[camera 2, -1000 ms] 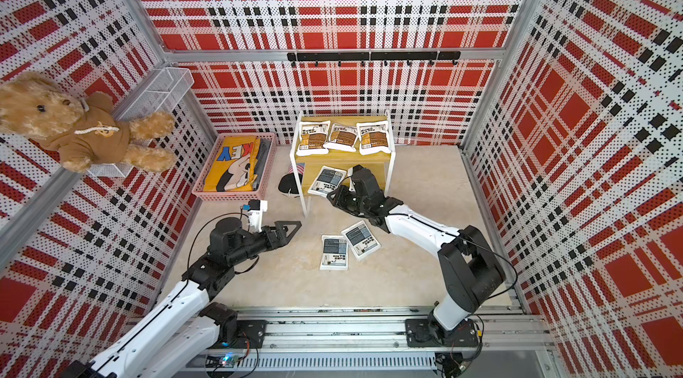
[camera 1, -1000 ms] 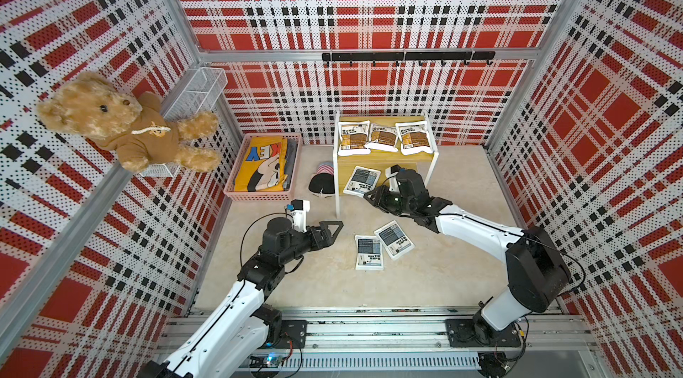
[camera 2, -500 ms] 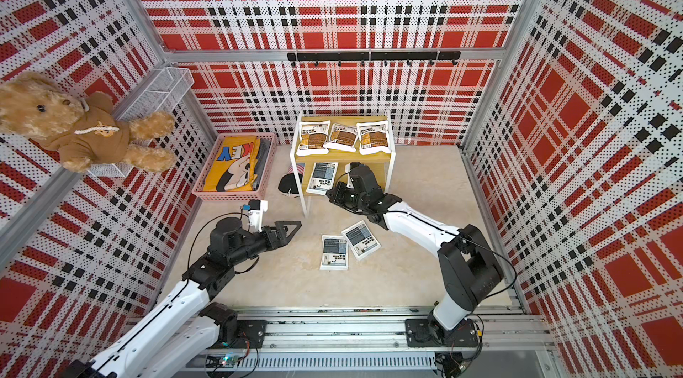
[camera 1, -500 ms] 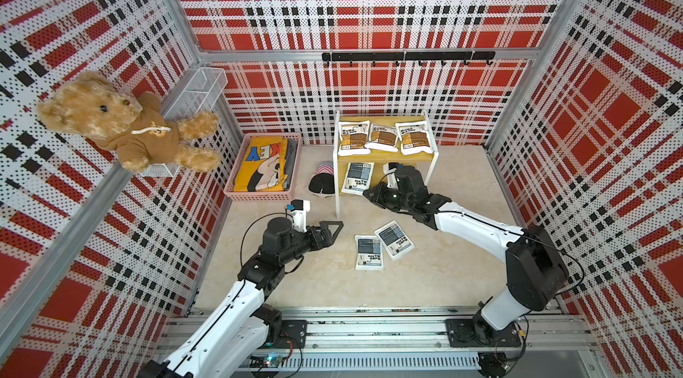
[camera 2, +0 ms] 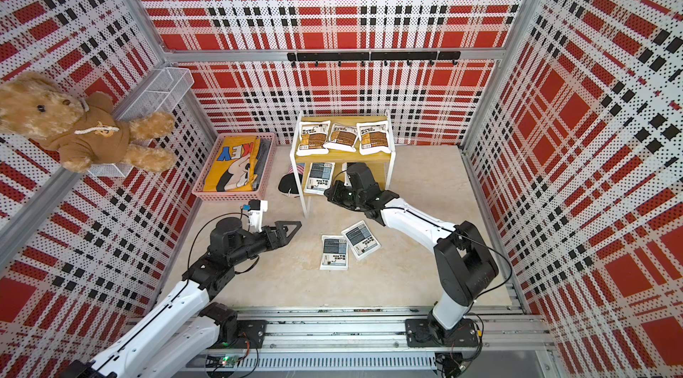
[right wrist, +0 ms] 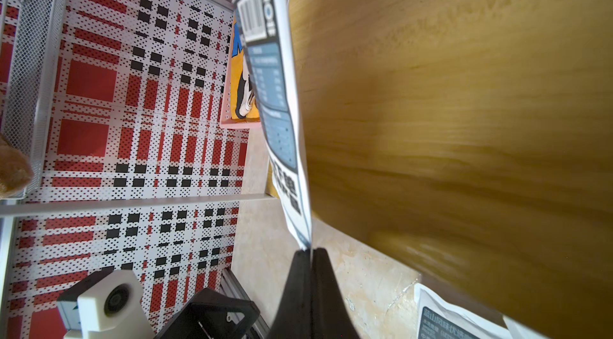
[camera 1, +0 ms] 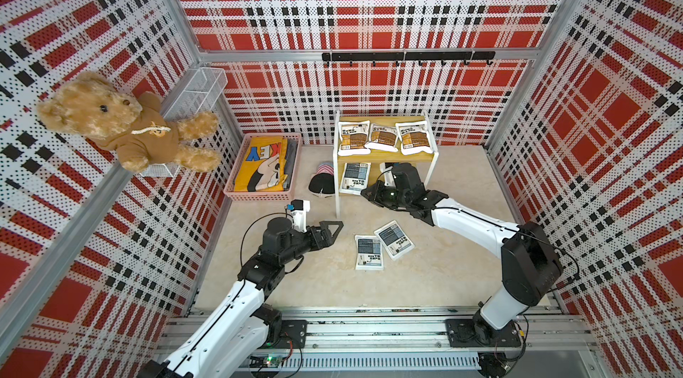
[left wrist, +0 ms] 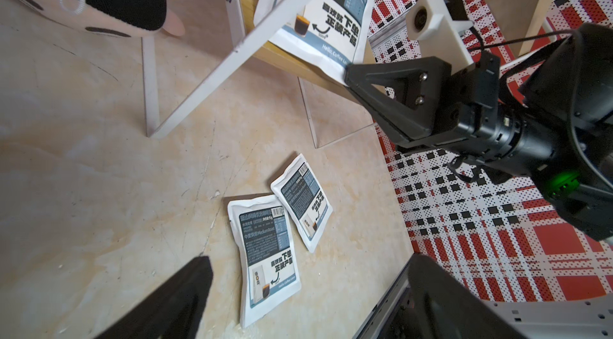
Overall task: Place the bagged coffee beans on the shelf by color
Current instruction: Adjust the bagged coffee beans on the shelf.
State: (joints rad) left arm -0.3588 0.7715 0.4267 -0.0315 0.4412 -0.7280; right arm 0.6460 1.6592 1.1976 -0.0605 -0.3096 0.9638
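**Pouch placement on the lower board, right arm at work**

The shelf [camera 1: 384, 158] stands against the back wall. Its upper board already carries 3 brown-panelled pouches [camera 1: 382, 137] side by side. On the beige tabletop [camera 1: 314, 283] in front of it, 2 grey-panelled pouches [camera 1: 369, 252] lie flat and touch along an edge.

The right gripper [right wrist: 310, 256] reaches in under the upper board. It is clamped tight on the near corner of a 3rd grey pouch [camera 1: 354, 177], and only the thin sealed edge sits between its fingertips. That pouch lies at the end of the lower board nearer the pink basket [camera 1: 258, 195], with bare wood beside it. In the left wrist view the held corner hangs past the board's front edge. Whether the rest lies fully flat cannot be told.

The left gripper [camera 1: 329, 233] is spread wide and empty. It hovers over the tabletop near the shelf's front leg, apart from the 2 floor pouches.

The step in hand looks like setting down the 1st grey pouch. To do it well, the arm should probably:
- slide the pouch deeper so nothing overhangs;
- keep it at that end, leaving room for 2 more;
- let go only once the limp bag rests flat;
- draw back low and straight, clear of the upper board and the white leg.
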